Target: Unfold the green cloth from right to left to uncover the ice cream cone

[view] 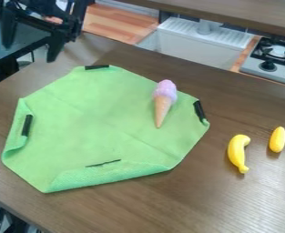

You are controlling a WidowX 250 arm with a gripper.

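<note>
My gripper hangs at the upper left, past the cloth's upper-left side, with its fingers wide apart and nothing between them. A green cloth lies on the wooden table, its corners folded in and black strips at the folds. On the cloth's right part rests a toy ice cream cone, purple scoop toward the top and tan tip toward the bottom. To the right of the cloth lie a yellow toy banana and, beside it, a smaller yellow oval object. The gripper touches none of them.
Brown wooden table under the cloth. Beyond its far edge are a white sink and a stove with black grates and knobs. A wooden shelf crosses the top right. A dark surface lies beneath the gripper's side.
</note>
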